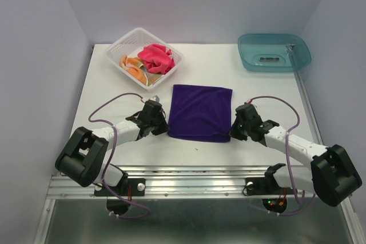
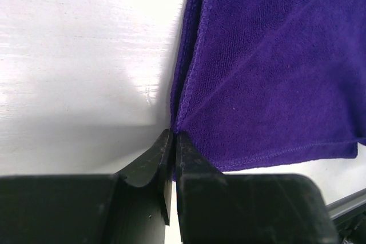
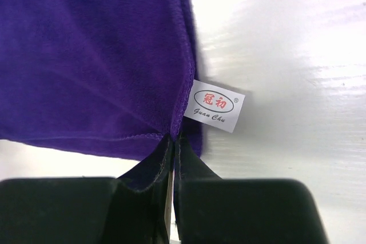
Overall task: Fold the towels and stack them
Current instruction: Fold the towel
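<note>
The deep purple towel (image 1: 200,111) lies flat in the middle of the table, apparently doubled over. My left gripper (image 1: 166,129) is shut on its near left corner; in the left wrist view the fingertips (image 2: 174,134) pinch the purple hem (image 2: 189,84). My right gripper (image 1: 231,134) is shut on the near right corner, its tips (image 3: 173,137) closed on the hem just below the white label (image 3: 214,106). The hot pink towel (image 1: 155,58) and the peach towel (image 1: 132,67) lie crumpled in the basket.
A white mesh basket (image 1: 114,50) stands at the back left. A teal plastic tray (image 1: 247,55) stands at the back right. Walls close in the table on the left, back and right. A metal rail (image 1: 189,178) runs along the near edge.
</note>
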Motion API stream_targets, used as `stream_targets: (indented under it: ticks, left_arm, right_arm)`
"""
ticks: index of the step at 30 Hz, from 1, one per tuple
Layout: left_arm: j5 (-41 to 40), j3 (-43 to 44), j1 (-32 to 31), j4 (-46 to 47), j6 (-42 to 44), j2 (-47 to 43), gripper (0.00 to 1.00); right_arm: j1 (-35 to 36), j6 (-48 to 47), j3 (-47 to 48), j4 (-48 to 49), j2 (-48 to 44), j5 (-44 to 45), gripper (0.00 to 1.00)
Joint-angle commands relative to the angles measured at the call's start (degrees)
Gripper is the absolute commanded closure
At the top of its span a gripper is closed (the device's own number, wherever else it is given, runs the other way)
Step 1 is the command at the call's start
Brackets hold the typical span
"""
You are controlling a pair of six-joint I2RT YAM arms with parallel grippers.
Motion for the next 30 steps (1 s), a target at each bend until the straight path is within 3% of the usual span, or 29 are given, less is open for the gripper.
stream_targets:
  ticks: [1, 8, 17, 22, 24, 25, 26, 30]
  left_arm:
    - [-2.1, 0.2, -0.2, -1.7, -0.4, -1.0, 1.0]
    - [-1.6, -0.7, -0.2, -2.6, -0.1, -2.5, 1.0]
    - [4.1, -6.2, -0.3, -3.2, 0.2, -9.6, 1.0]
    - [4.9, -10.1, -1.0, -2.4, -1.2, -13.9, 1.0]
    - [4.6, -10.1, -1.2, -2.3, -1.4, -14.5, 0.89]
    - [4.4, -9.5, -1.2, -3.3, -1.1, -14.6, 0.73]
    - [4.0, -9.2, -1.2, -3.7, -0.9, -14.5, 0.67]
    - [1.0, -7.3, -1.3, -8.0, -1.1, -16.1, 0.54]
  right_arm:
    - [0.2, 0.8, -1.8, -1.1, 1.3, 1.0, 0.97]
    - [0.2, 0.8, -2.5, -3.5, 0.9, 3.7, 0.78]
    - [0.2, -5.5, 2.5, -9.7, -9.3, 3.8, 0.49]
    - [0.3, -9.3, 2.4, -5.8, -11.6, -1.9, 0.42]
    - [0.3, -9.9, 3.0, -4.0, -10.5, -3.3, 0.42]
    - [0.2, -10.0, 3.3, -3.3, -9.1, -4.0, 0.42]
    - [0.3, -10.0, 3.7, -2.4, -8.3, -4.2, 0.43]
    - [0.3, -10.0, 4.6, 3.0, -3.9, -8.4, 0.46]
